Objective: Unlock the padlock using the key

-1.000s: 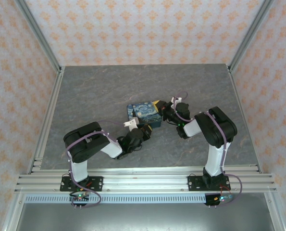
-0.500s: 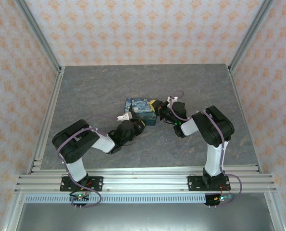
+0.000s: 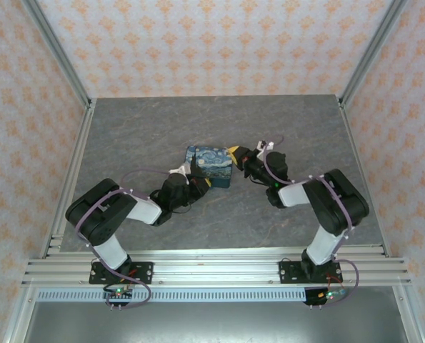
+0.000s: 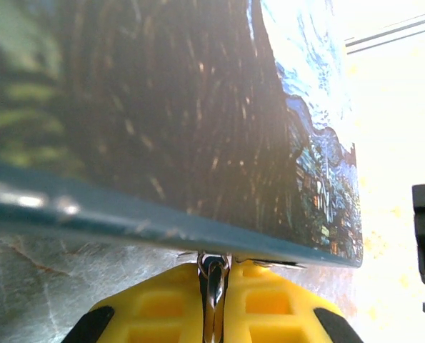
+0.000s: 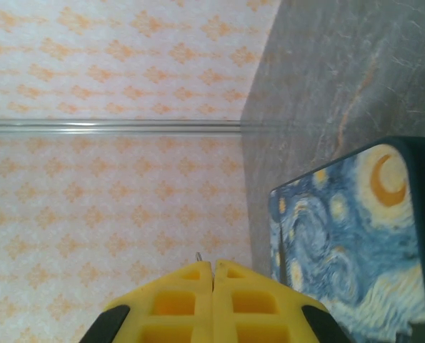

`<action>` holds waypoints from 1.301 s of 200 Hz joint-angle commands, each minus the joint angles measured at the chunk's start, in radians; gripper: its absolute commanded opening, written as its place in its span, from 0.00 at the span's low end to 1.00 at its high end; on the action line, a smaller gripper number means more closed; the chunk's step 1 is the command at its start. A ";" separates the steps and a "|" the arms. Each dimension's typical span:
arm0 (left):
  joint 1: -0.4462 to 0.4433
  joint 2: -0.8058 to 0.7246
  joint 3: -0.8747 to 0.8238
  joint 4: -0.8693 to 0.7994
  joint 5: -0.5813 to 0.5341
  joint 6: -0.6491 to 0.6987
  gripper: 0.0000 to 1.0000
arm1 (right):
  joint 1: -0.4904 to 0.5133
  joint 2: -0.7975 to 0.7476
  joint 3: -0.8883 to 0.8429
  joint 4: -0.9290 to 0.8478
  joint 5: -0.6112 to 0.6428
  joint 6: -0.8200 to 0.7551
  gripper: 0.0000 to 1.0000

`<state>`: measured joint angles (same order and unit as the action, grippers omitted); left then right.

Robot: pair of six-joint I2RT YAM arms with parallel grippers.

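Note:
The starry-night painted box [image 3: 211, 165] sits mid-table. My left gripper [image 3: 200, 181] is pressed against its near-left side. In the left wrist view the yellow jaws [image 4: 213, 266] are shut on a thin metal loop, the padlock [image 4: 213, 284] shackle, right under the box's teal edge [image 4: 162, 221]. The padlock's body is hidden between the fingers. My right gripper [image 3: 233, 153] hovers at the box's right corner. Its jaws [image 5: 213, 266] are shut, with the key's small metal tip [image 5: 198, 256] poking out. The box lid [image 5: 348, 236] lies just to the left of them.
The grey stone-patterned table [image 3: 141, 128] stretches open behind and beside the box. Aluminium frame rails [image 3: 69, 171] border it left, right and near. Patterned walls [image 5: 112, 86] enclose the cell.
My left arm swung leftward and its gripper followed to the box's near-left side. The box slid slightly left. The right arm's elbow moved right while its gripper stayed at the box corner.

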<state>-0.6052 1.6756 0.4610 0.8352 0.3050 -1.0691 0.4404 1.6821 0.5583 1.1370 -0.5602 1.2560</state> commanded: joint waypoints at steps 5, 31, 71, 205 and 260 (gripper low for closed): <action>0.017 -0.050 -0.005 0.029 0.045 -0.013 0.00 | -0.002 -0.098 -0.071 -0.037 -0.006 -0.052 0.00; 0.031 -0.059 0.001 0.036 0.081 -0.036 0.00 | 0.010 -0.151 -0.141 -0.038 -0.040 -0.058 0.00; 0.045 -0.063 0.007 0.057 0.118 -0.069 0.00 | 0.066 -0.206 -0.218 -0.067 -0.062 -0.099 0.00; 0.077 -0.058 0.019 0.128 0.203 -0.202 0.00 | 0.189 -0.008 -0.267 0.142 0.056 -0.061 0.00; 0.084 -0.054 0.028 0.167 0.221 -0.231 0.00 | 0.193 -0.008 -0.262 0.148 0.077 -0.059 0.00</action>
<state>-0.5293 1.6444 0.4618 0.9131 0.4984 -1.2797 0.6262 1.6718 0.3008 1.2209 -0.5144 1.1957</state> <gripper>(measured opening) 0.094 0.043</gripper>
